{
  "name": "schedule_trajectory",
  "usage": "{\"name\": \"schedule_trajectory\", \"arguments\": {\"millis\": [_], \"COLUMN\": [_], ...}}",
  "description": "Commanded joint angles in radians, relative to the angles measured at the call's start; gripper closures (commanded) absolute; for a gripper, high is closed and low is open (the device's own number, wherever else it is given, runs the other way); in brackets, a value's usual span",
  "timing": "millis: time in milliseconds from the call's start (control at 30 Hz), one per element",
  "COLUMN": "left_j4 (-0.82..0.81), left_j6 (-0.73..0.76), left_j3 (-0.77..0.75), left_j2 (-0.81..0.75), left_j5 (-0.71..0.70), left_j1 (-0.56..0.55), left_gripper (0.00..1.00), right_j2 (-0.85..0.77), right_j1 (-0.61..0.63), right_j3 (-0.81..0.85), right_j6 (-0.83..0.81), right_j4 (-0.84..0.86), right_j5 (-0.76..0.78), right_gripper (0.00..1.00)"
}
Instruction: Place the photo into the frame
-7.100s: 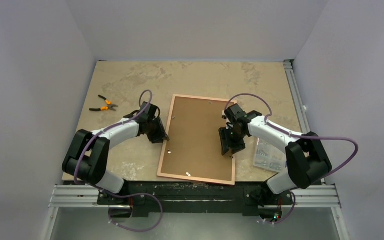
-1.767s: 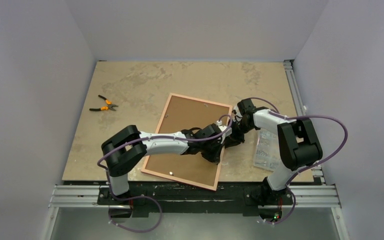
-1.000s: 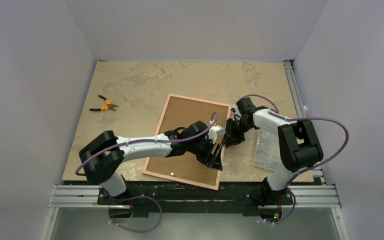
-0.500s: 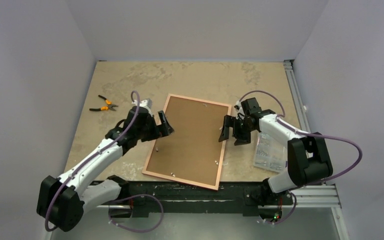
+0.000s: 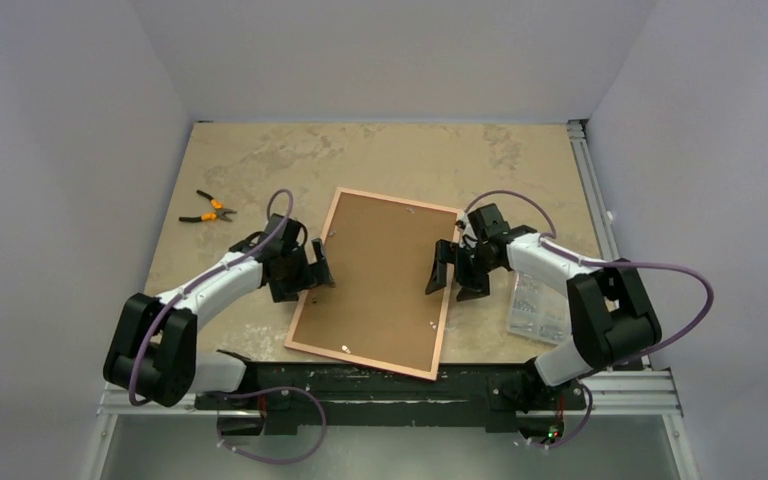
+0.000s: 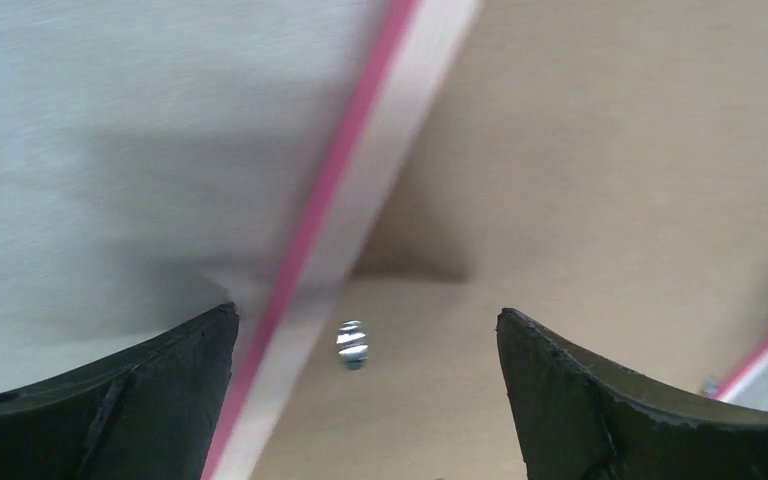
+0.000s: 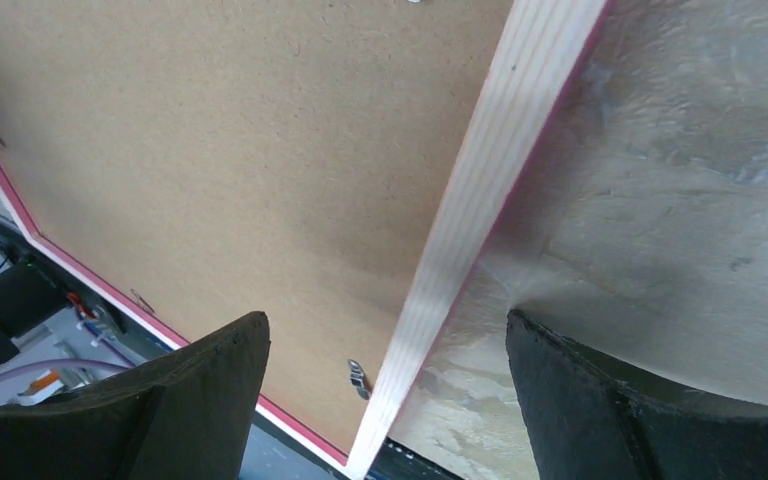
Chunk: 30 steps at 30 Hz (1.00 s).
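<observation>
The frame (image 5: 392,203) lies back side up in the middle of the table, its thin pink border around a brown backing board (image 5: 380,275). The photo is hidden. My left gripper (image 5: 317,272) stands open over the frame's left edge. In the left wrist view its fingers straddle the pale rail (image 6: 360,200) and a small metal tab (image 6: 352,343), holding nothing. My right gripper (image 5: 457,279) is open over the right edge. The right wrist view shows the wooden rail (image 7: 500,160) running between its spread fingers, with board (image 7: 210,130) on one side and table on the other.
Orange-handled pliers (image 5: 207,210) lie at the left of the table. A clear plastic compartment box sits right of the frame, under my right arm. The frame's near corner reaches the table's front edge (image 5: 260,358). Metal tabs (image 7: 358,377) dot the board's rim.
My left arm has pulled back from across the board to the frame's left edge. Both grippers have opened, and the right one has slid a little nearer along the right edge.
</observation>
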State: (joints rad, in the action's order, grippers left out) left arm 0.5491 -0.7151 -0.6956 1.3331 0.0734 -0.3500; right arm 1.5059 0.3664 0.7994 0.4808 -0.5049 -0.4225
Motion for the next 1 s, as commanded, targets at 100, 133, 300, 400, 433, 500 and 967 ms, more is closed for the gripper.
{"name": "schedule_trajectory", "arguments": {"millis": [100,133,300,400,433,500,967], "left_j4": [-0.255,-0.267,-0.322,-0.327,-0.308,-0.236,-0.069], "left_j6": [-0.09,-0.106,-0.198,-0.233,-0.239,-0.235,-0.149], "left_j3": [0.053,0.051,0.109,0.167,0.176,0.183,0.172], "left_j2": [0.027,0.037,0.046,0.01,-0.007,-0.045,-0.11], "left_j5": [0.225,0.224,0.184,0.15,0.127,0.076,-0.031], "left_j1": [-0.132,-0.161,-0.245,-0.248,-0.247,-0.247,-0.258], "left_gripper": [0.03,0.03,0.04,0.04,0.04,0.04,0.17], "right_j2": [0.079,0.086,0.104,0.091,0.086,0.068,-0.008], "right_j1": [0.008,0.008,0.007,0.008,0.009,0.009,0.017], "right_j3": [0.091,0.106,0.178,0.171,0.163,0.142,0.022], "right_j6": [0.004,0.001,-0.023,-0.044,-0.05,-0.061,-0.028], "right_j4": [0.045,0.046,-0.012,-0.06,-0.079,-0.111,-0.137], "right_j5": [0.008,0.01,0.062,0.13,0.155,0.196,0.235], "right_gripper": [0.13,0.13,0.13,0.12,0.12,0.12,0.17]}}
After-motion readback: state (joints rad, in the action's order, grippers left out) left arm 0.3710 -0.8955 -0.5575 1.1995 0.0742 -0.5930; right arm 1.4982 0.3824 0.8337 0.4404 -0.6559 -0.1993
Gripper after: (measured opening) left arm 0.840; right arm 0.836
